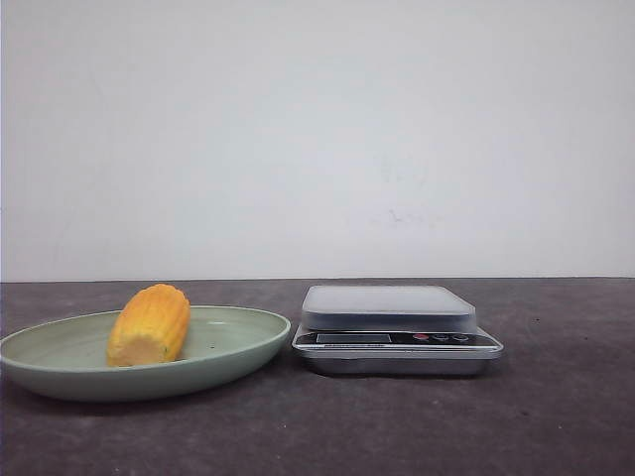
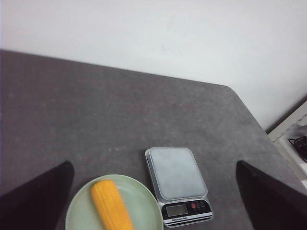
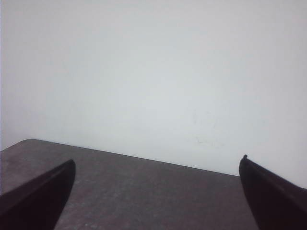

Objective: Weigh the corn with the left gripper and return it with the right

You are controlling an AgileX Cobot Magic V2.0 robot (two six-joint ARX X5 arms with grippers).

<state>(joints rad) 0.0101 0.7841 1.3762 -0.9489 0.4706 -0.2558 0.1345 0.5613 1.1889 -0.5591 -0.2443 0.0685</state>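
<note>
Where plated — stubby yellow corn (image 1: 149, 324)

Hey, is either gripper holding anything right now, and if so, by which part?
Nothing is held. Both the left gripper and right gripper are open and empty; the corn lies on the green plate.

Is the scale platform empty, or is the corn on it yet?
Empty. The scale has a bare platform; the corn lies on the green plate beside it.
</note>
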